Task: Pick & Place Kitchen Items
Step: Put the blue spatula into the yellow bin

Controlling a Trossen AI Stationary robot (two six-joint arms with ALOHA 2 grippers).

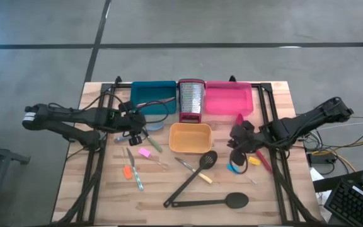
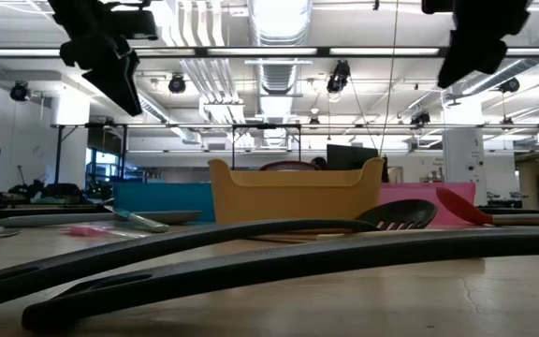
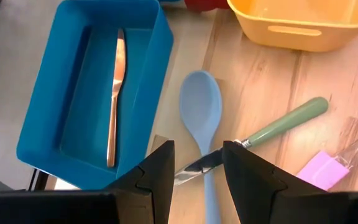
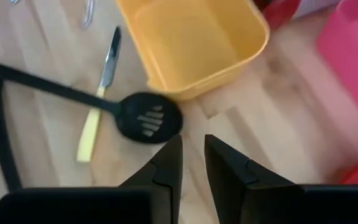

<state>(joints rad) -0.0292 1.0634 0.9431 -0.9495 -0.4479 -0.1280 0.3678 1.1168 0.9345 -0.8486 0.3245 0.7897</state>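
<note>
My left gripper (image 3: 197, 168) hangs open above the table in front of the teal tray (image 3: 48, 118), holding nothing. Below its fingers lie a pale blue spoon (image 3: 199, 118) and a green-handled knife (image 3: 278, 127). A copper-coloured knife (image 3: 115, 93) lies inside the teal tray. My right gripper (image 4: 192, 162) hovers to the right of the yellow tray (image 4: 191, 43) with only a narrow gap between its fingers and nothing in it. The black slotted spatula (image 4: 149, 118) and a yellow-handled knife (image 4: 98, 106) lie flat on the wood ahead of it. A long black spoon (image 1: 213, 202) lies near the front edge.
The steel grater (image 1: 191, 101) stands between the teal tray and the pink tray (image 1: 229, 98) at the back. A pink piece (image 1: 145, 152), an orange piece (image 1: 128, 171), a small blue utensil (image 1: 235, 167) and a red utensil (image 1: 261, 159) lie loose on the table.
</note>
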